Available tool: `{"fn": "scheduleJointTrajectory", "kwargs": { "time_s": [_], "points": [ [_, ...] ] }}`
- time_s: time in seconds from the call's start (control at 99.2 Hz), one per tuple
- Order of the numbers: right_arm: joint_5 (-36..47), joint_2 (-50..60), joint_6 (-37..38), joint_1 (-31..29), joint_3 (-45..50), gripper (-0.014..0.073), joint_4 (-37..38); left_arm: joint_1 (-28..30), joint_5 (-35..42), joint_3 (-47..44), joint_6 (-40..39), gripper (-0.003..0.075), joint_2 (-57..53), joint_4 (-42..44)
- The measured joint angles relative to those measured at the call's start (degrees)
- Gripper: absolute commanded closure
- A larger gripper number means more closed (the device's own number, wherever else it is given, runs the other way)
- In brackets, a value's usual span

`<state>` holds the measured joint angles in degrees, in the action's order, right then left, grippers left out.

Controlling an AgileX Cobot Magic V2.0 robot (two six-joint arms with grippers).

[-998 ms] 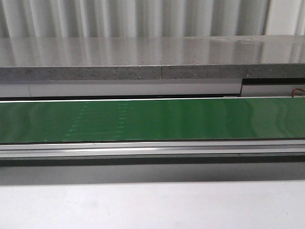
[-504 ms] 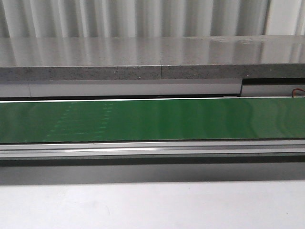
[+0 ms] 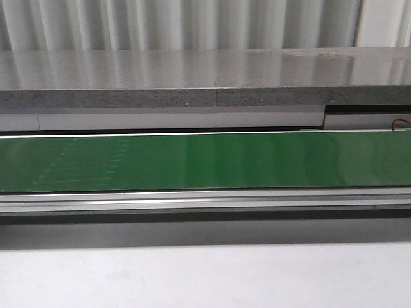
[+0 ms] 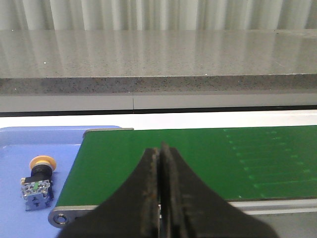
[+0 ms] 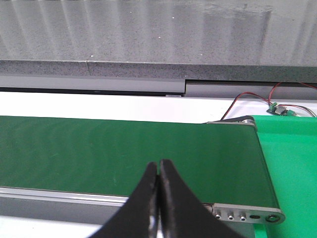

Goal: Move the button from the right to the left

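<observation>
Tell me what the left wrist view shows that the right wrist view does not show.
Only the left wrist view shows the button lying on a blue tray beside the belt's end, and the shut left tool. Only the right wrist view shows red and black wires, a green surface and the shut right tool. Both show the green belt and grey counter.

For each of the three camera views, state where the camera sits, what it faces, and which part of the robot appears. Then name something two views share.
Front view: looks forward across the green conveyor belt; no robot parts show.
Left wrist view: on the left arm, over the belt's end by the blue tray holding the button; left gripper shut.
Right wrist view: on the right arm, over the belt's other end; right gripper shut.
Shared: the belt.
</observation>
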<state>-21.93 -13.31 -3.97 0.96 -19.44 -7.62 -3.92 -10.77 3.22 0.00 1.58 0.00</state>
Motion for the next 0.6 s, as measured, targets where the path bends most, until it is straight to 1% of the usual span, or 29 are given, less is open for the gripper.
{"fn": "scheduleJointTrajectory", "kwargs": {
  "time_s": [0.091,0.605],
  "points": [
    [0.00,0.00,0.00,0.00,0.00,0.0662,0.00,0.04,0.48,-3.12,0.00,0.0740,-1.82,0.00],
    [0.00,0.00,0.00,0.00,0.00,0.0662,0.00,0.04,0.27,-3.13,0.00,0.0740,-1.82,0.30]
  ]
}}
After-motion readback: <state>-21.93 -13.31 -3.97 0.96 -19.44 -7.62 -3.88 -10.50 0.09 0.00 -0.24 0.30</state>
